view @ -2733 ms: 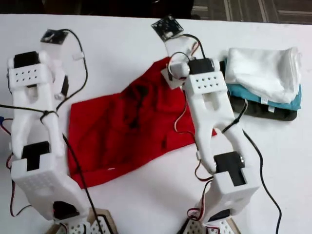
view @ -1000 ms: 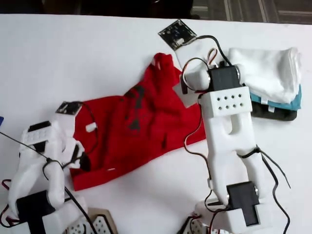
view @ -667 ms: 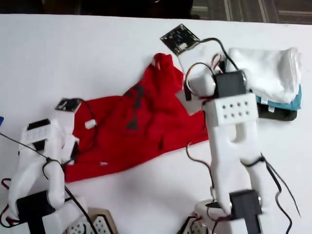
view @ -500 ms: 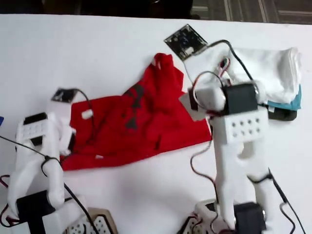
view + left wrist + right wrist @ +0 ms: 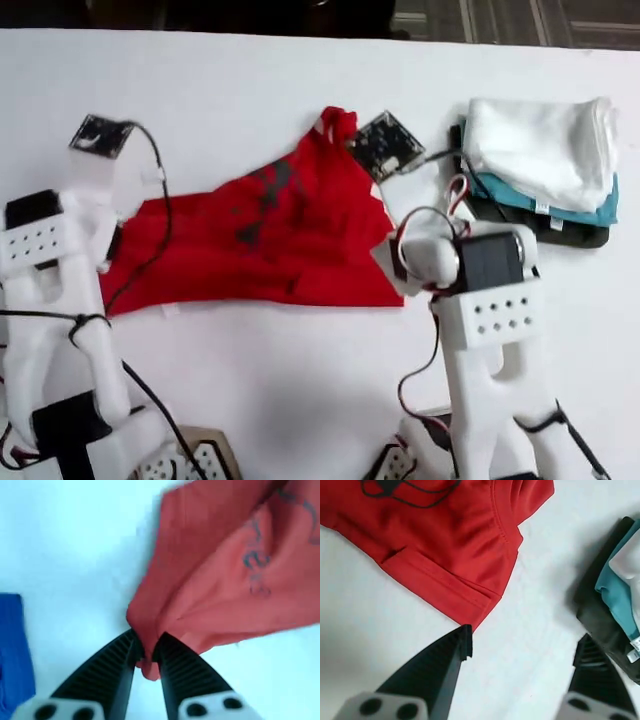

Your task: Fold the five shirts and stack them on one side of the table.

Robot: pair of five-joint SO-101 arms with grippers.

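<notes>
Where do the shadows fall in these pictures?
High view: the table is evenly lit, with hardly any shadow. Right wrist view: grey shade on the table beside the right end effector, darker along the folded stack. Left wrist view: soft shade edging the red shirt.

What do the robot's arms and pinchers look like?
The left arm and right arm are chunky white plastic with black motor blocks and rows of little round holes. Thin cables loop along them, and each carries a small dark square circuit board. The left gripper and right gripper have black ribbed fingers on pale bases.
</notes>
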